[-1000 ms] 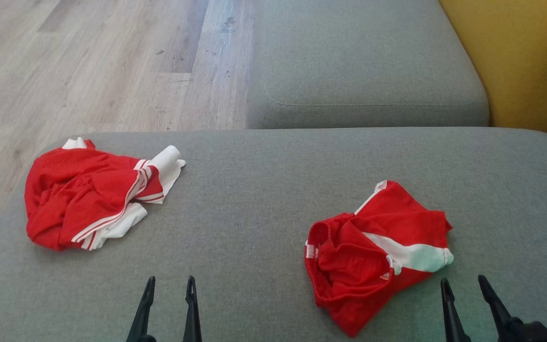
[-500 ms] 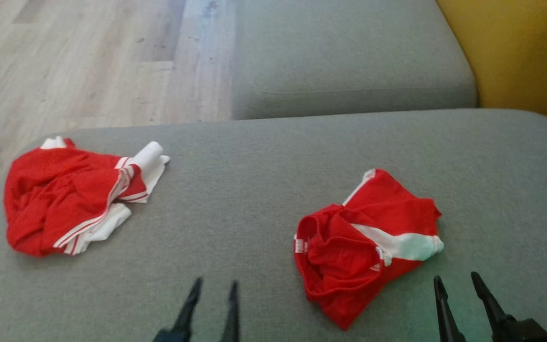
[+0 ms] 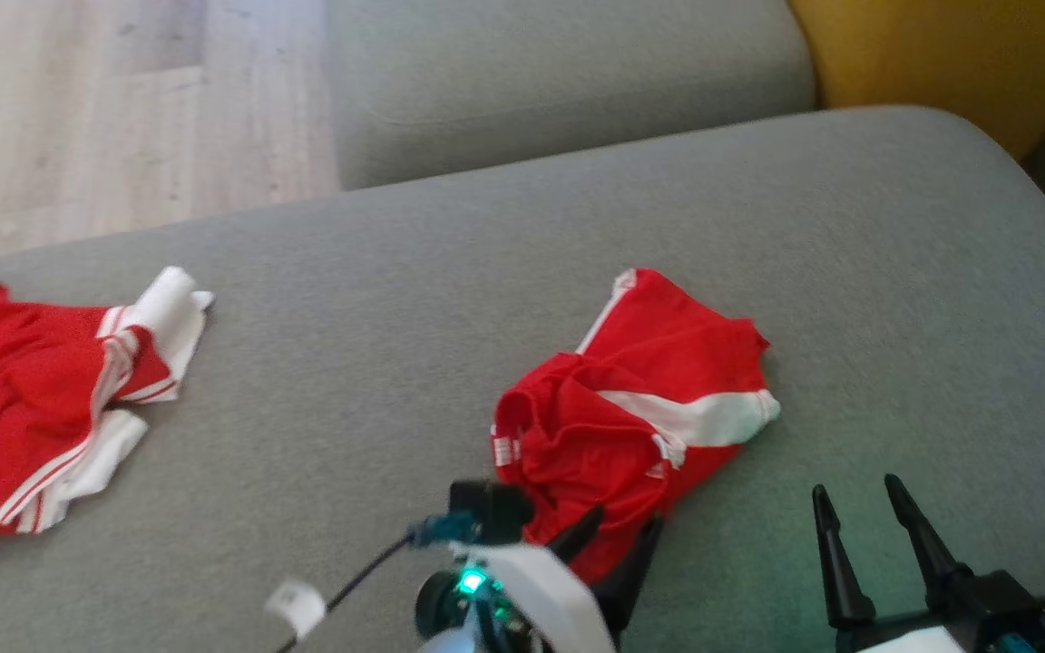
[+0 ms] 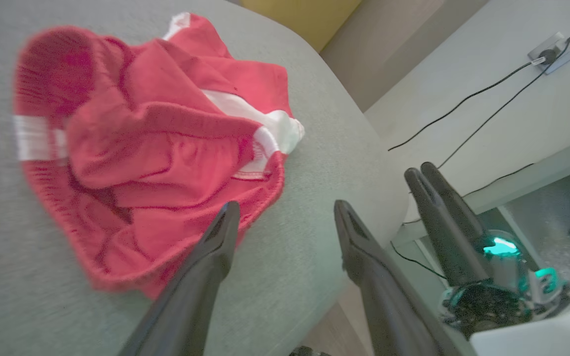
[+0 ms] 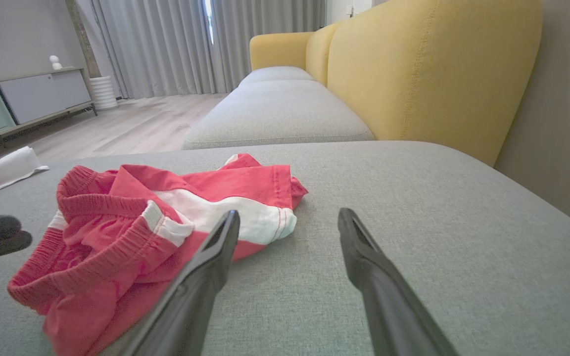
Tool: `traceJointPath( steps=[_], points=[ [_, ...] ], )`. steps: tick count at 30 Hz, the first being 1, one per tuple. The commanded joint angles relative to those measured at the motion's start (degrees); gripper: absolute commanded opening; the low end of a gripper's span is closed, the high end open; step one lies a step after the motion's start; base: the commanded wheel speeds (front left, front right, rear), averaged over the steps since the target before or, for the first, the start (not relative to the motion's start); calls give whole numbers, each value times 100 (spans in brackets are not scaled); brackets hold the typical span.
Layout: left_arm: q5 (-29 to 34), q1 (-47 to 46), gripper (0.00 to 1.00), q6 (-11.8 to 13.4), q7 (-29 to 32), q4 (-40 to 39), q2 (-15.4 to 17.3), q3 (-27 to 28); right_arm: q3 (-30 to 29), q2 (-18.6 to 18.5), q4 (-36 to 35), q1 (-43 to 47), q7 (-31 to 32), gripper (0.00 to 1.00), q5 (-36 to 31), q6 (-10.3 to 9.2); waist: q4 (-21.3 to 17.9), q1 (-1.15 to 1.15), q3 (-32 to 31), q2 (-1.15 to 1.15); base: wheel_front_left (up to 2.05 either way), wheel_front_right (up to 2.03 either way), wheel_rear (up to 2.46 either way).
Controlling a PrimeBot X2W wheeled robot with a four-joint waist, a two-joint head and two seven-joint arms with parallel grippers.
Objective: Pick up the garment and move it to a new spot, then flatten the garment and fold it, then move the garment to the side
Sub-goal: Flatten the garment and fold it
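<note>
A crumpled red garment (image 3: 631, 408) with a white stripe lies on the grey cushion (image 3: 377, 363); it is also in the left wrist view (image 4: 156, 143) and the right wrist view (image 5: 131, 232). My left gripper (image 3: 622, 519) is open, its fingertips over the garment's near edge (image 4: 285, 205). Its left finger (image 4: 215, 237) overlaps the red hem. My right gripper (image 3: 855, 485) stands open over bare cushion to the right of the garment (image 5: 289, 212), with nothing between its fingers.
A second red and white garment (image 3: 24, 408) lies at the cushion's left end. Behind are another grey cushion (image 3: 559, 82), a yellow backrest (image 5: 433, 74) and wooden floor (image 3: 105, 118). The cushion's right edge drops off near a wall with cables (image 4: 488, 89).
The head camera has swung right, so the whole picture shifted left. My left gripper has moved right, up to the near edge of the middle garment. Both grippers stay open.
</note>
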Motion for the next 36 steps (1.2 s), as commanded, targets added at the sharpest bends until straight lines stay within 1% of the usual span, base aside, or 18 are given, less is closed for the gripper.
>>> traceJointPath(
  steps=[1, 4, 7, 9, 13, 22, 23, 24, 25, 27, 28, 32, 36],
  points=[
    [-141, -400, 100, 51, 13, -196, -59, 104, 163, -135, -180, -299, -21, 100, 12, 37, -156, -1, 124, 0, 0, 0, 0],
    [-712, -785, 100, 237, 99, -54, -59, -176, 208, -166, -171, -368, -21, 100, 38, 37, -291, -1, 229, 0, 0, 0, 0],
    [-977, -1209, 100, 436, -12, 263, -59, -393, 264, -189, -161, -455, -21, 100, 66, 37, -404, -1, 340, 0, 0, 0, 0],
    [-1136, -1458, 100, 509, -118, 463, -59, -528, 285, -201, -159, -507, -21, 100, 88, 37, -453, -1, 412, 0, 0, 0, 0],
    [-1567, -1866, 100, 576, -258, 771, -59, -804, 302, -215, -150, -581, -21, 100, 121, 37, -514, -1, 547, 0, 0, 0, 0],
    [-2393, -2513, 100, 565, -622, 1284, -59, -1323, 364, -246, -95, -736, -21, 100, 178, 37, -672, -1, 710, 0, 0, 0, 0],
    [-2454, -2564, 95, 560, -655, 1341, -59, -1381, 367, -245, -89, -750, -21, 100, 183, 37, -693, -1, 717, 0, 0, 0, 0],
    [-2497, -2619, 78, 550, -668, 1402, -59, -1457, 372, -244, -84, -763, -21, 100, 187, 37, -715, -1, 723, 0, 0, 0, 0],
    [-2561, -2659, 58, 525, -662, 1451, -59, -1527, 375, -243, -80, -772, -21, 100, 191, 37, -735, -1, 727, 0, 0, 0, 0],
    [-2657, -2742, 14, 482, -690, 1523, -59, -1658, 366, -239, -74, -779, -21, 100, 202, 37, -761, -1, 731, 0, 0, 0, 0],
    [-2686, -2786, 0, 470, -744, 1559, -59, -1705, 368, -237, -70, -783, -21, 100, 203, 37, -776, -1, 729, 0, 0, 0, 0],
    [-2654, -2992, 0, 410, -1122, 1728, -59, -1860, 407, -223, -31, -765, -21, 100, 194, 37, -861, -1, 626, 0, 0, 0, 0],
    [-2588, -3385, 0, 216, -1418, 1778, -59, -1976, 486, -203, 8, -732, -21, 100, 176, 37, -993, -1, 437, 0, 0, 0, 0]
  ],
)
